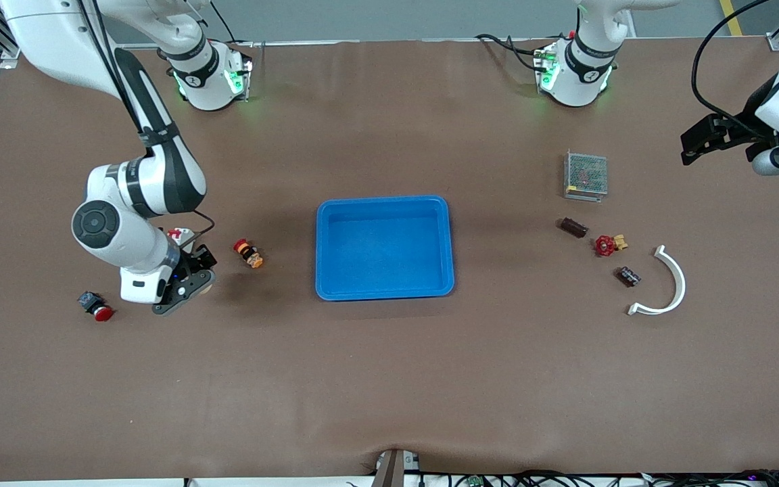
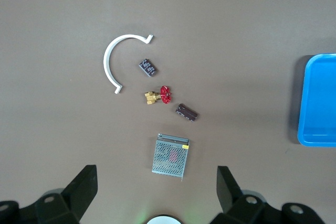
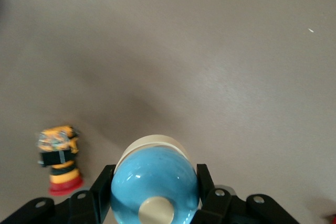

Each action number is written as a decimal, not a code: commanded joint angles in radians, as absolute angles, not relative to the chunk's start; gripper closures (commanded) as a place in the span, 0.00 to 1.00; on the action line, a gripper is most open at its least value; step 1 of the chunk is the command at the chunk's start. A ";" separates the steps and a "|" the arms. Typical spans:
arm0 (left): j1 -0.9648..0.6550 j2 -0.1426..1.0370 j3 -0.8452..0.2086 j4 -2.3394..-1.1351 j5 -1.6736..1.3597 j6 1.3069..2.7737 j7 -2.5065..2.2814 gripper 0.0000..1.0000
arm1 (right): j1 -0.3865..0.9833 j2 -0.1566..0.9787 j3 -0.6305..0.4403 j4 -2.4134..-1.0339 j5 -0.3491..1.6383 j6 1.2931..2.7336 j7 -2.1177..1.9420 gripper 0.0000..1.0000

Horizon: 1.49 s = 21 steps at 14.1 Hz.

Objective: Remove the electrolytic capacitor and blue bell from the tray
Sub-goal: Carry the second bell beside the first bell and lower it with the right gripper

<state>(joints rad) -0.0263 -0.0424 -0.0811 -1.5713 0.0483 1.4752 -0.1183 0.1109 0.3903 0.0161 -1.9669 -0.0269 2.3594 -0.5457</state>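
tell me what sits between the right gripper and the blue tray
A small yellow-and-red button part lies between the right gripper and tray, shown in the front view.

Bare table surrounds the tray point(image 1: 384, 247); parts cluster near the mesh box point(image 1: 585, 175) and the yellow-red button point(image 1: 248, 253)

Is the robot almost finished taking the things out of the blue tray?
Nearly. The tray is already empty. A dark capacitor lies on the table toward the left arm's end, beside the red valve. The right gripper is shut on the blue bell, over the table toward the right arm's end; it only needs setting down. The left gripper waits open.
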 commanded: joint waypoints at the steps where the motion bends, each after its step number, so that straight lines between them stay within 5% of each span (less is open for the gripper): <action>1: -0.031 -0.037 -0.078 -1.555 0.035 1.471 -0.121 0.00 | 0.075 0.368 0.032 -2.025 -0.034 2.410 -0.591 0.53; 9: -0.028 -0.035 -0.078 -1.555 0.043 1.477 -0.112 0.00 | 0.077 0.434 0.032 -2.095 -0.032 2.577 -0.591 0.53; 21: -0.026 -0.035 -0.075 -1.554 0.044 1.476 -0.103 0.00 | 0.084 0.506 0.032 -2.095 -0.032 2.645 -0.592 0.53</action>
<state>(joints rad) -0.0256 -0.0424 -0.0810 -1.5708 0.0483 1.4782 -0.1166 0.0896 0.5089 0.0262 -2.0868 -0.0269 2.6334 -0.5814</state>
